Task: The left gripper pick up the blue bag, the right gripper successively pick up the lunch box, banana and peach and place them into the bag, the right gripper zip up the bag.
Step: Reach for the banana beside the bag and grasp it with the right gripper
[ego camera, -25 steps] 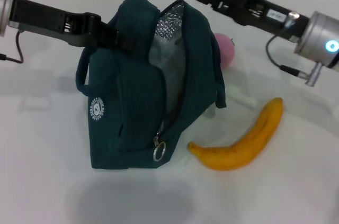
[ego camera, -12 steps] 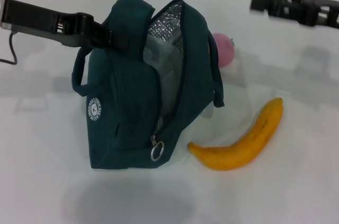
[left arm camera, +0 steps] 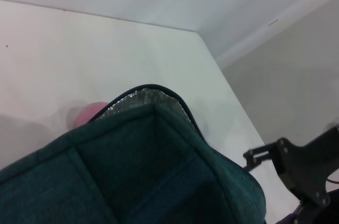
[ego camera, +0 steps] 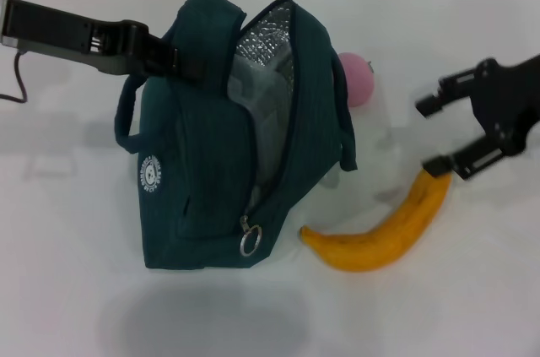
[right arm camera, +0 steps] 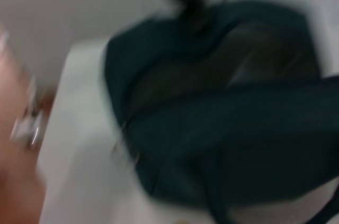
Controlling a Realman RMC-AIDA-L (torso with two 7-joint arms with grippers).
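Observation:
The blue bag (ego camera: 211, 154) stands upright on the white table with its zipper open and silver lining showing. My left gripper (ego camera: 180, 61) is shut on the bag's top edge from the left. Inside the opening, the clear lunch box (ego camera: 251, 97) shows in part. Behind the bag's right side lies the pink peach (ego camera: 359, 78). The banana (ego camera: 384, 229) lies on the table to the right of the bag. My right gripper (ego camera: 430, 136) is open, just above the banana's upper end, holding nothing. The bag (left arm camera: 132, 176) fills the lower part of the left wrist view and the bag (right arm camera: 222, 128) fills the right wrist view.
The zipper's metal ring pull (ego camera: 251, 242) hangs at the bag's lower front. The white table (ego camera: 76, 289) extends in front and to the left. The table's far edge meets a wall just behind the bag.
My right gripper has swung from above the bag's far right down to the banana's upper end, fingers open. The bag and left gripper shifted slightly left, then held still.

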